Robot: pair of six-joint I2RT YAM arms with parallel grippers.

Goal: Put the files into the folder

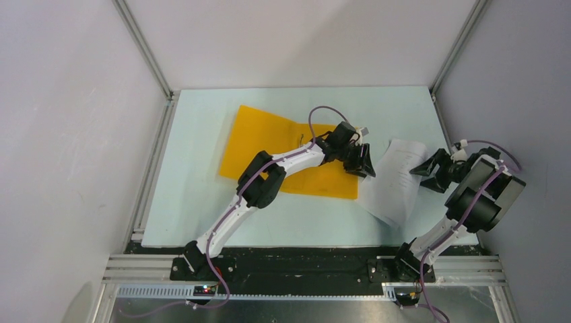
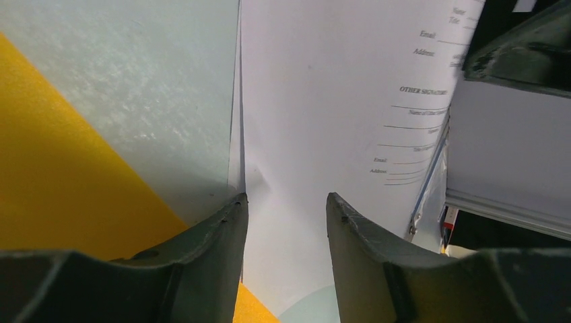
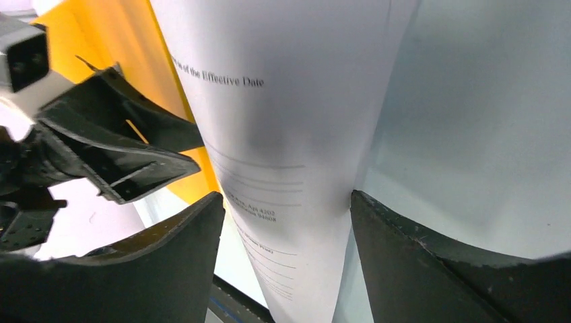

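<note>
The orange-yellow folder (image 1: 269, 145) lies flat on the table, left of centre, under my left arm. The white printed files (image 1: 394, 185) lie to its right, the sheets bowed upward. My left gripper (image 1: 367, 165) is part shut at the folder's right edge, its jaws over the files' left edge (image 2: 323, 101) with the folder (image 2: 47, 168) to their left. My right gripper (image 1: 423, 169) is open at the files' right edge. In the right wrist view the curved files (image 3: 283, 101) rise between its spread jaws, and the folder (image 3: 141, 40) and left gripper (image 3: 114, 148) lie beyond.
The pale green table mat (image 1: 202, 202) ends at metal rails on the left (image 1: 151, 168) and near side (image 1: 303, 266). White walls close in the back and both sides. The right arm's body (image 1: 481, 192) stands at the mat's right edge.
</note>
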